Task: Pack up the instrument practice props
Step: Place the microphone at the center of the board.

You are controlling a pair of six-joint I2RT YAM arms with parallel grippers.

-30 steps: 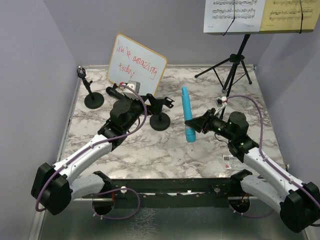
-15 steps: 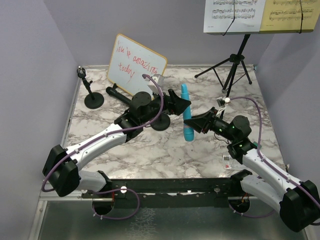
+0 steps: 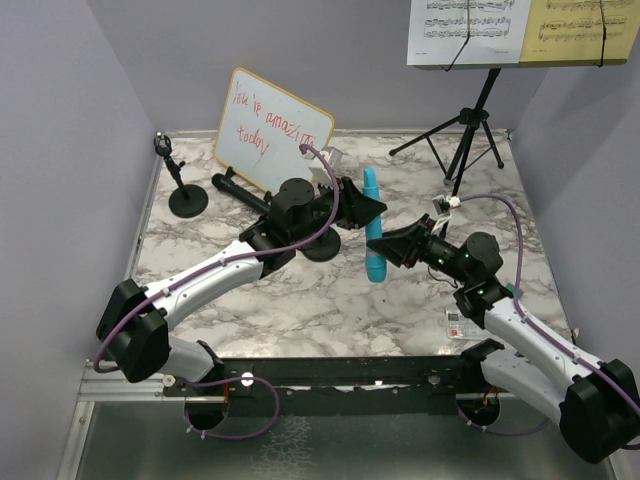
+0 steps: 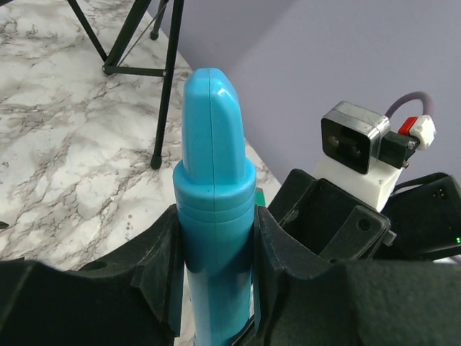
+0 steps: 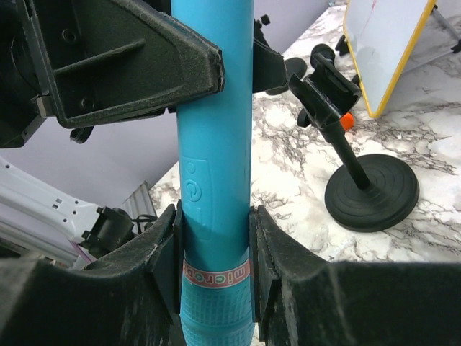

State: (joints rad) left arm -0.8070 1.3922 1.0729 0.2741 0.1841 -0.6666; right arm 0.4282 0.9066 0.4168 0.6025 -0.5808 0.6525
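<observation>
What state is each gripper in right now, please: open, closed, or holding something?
Left gripper: closed on the blue microphone.
Right gripper: closed on the same blue microphone, lower down its body.

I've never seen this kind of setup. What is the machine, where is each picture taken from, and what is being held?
Two robot arms are bolted at the near edge of a marble table. The wide picture looks down from above and behind them. The other two come from a camera on each wrist. The left gripper and the right gripper are both clamped on one blue microphone. On the table are a whiteboard, a black microphone, a left mic holder, a middle mic holder and a music stand carrying sheet music.
</observation>
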